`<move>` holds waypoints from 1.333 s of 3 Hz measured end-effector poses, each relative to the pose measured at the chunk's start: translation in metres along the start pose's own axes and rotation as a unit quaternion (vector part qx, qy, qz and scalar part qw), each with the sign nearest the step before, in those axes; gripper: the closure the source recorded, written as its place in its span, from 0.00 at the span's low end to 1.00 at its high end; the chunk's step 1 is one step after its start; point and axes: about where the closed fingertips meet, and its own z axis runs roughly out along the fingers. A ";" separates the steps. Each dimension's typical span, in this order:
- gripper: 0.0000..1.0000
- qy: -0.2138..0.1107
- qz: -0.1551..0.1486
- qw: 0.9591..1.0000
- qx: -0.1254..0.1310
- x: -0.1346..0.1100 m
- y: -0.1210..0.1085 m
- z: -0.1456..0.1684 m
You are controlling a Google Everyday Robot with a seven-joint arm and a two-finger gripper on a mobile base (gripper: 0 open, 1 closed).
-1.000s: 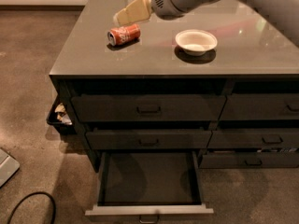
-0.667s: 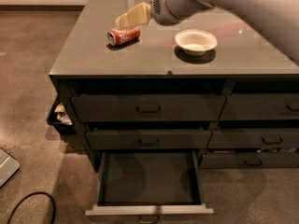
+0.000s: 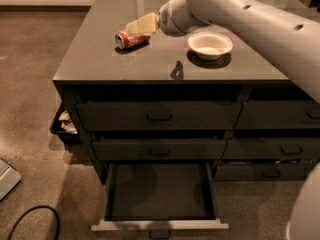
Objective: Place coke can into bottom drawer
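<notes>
The coke can (image 3: 132, 39) lies on its side on the dark cabinet top (image 3: 100, 59), toward the back left. My gripper (image 3: 136, 26) reaches in from the right on the pale arm and hovers just above the can's right part, its cream fingers (image 3: 142, 23) pointing left over it. The bottom drawer (image 3: 159, 194) of the left column is pulled out, showing a dark bare interior, with its lighter front (image 3: 160, 227) at the lower edge of the view.
A white bowl (image 3: 210, 45) stands on the cabinet top to the right of the can. Two shut drawers (image 3: 159, 116) sit above the open one. A black bin (image 3: 64, 126) with scraps is left of the cabinet. A black cable (image 3: 30, 219) lies on the floor.
My arm has swung further in over the cabinet top, and the gripper has come down closer to the can. The can, bowl and drawer have not moved.
</notes>
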 end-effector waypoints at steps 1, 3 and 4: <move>0.00 -0.021 0.012 1.000 -0.004 -0.011 -0.008 0.023; 0.00 -0.046 -0.010 0.999 -0.026 -0.034 -0.018 0.060; 0.00 -0.051 -0.024 0.998 -0.033 -0.037 -0.022 0.077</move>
